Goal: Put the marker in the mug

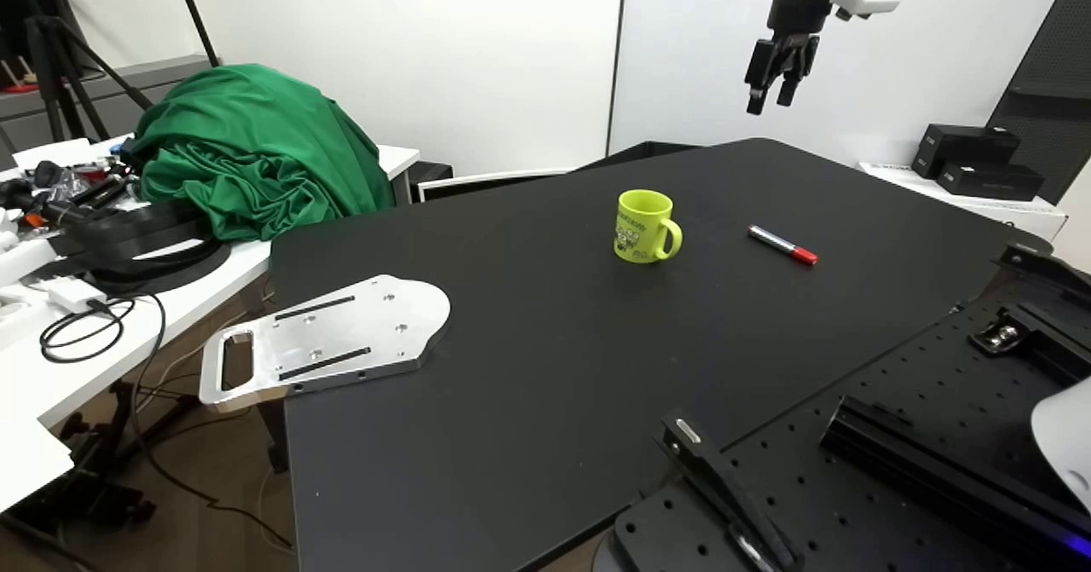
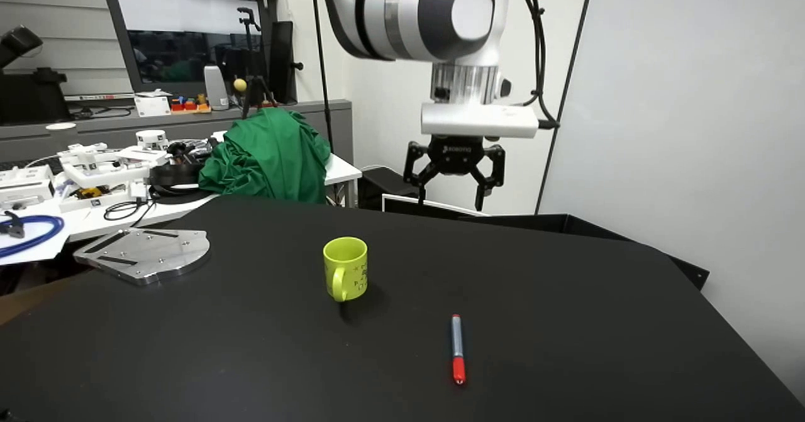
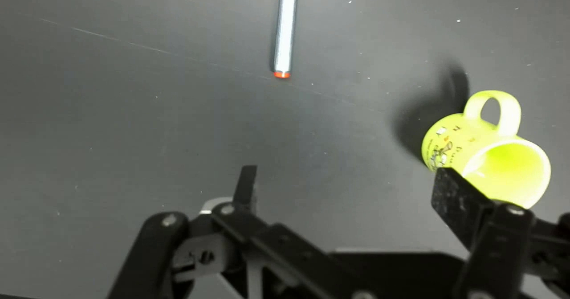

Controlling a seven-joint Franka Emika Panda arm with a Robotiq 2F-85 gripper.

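1. The marker [image 1: 782, 244] is seen lying flat on the dark surface [image 1: 511, 342], right of the middle of the frame in an exterior view; its longer red end is pointed toward the lower right.
2. The mug [image 1: 645, 227], lime, is found upright on the surface in both exterior views, well apart from the marker; in an exterior view its handle is turned to the frame's right.
3. The claw [image 1: 770, 102] is held raised, its fingers [image 3: 458, 196] spread apart; in an exterior view it is placed at upper right.
4. In the wrist view the marker is cut by the top edge, near the middle; the mug, at right, is partly covered by a finger.
5. A metal plate [image 1: 349, 331] is noted at left, its handle end extended past the surface's edge.
6. A green cloth [image 1: 256, 146] is noted at upper left.
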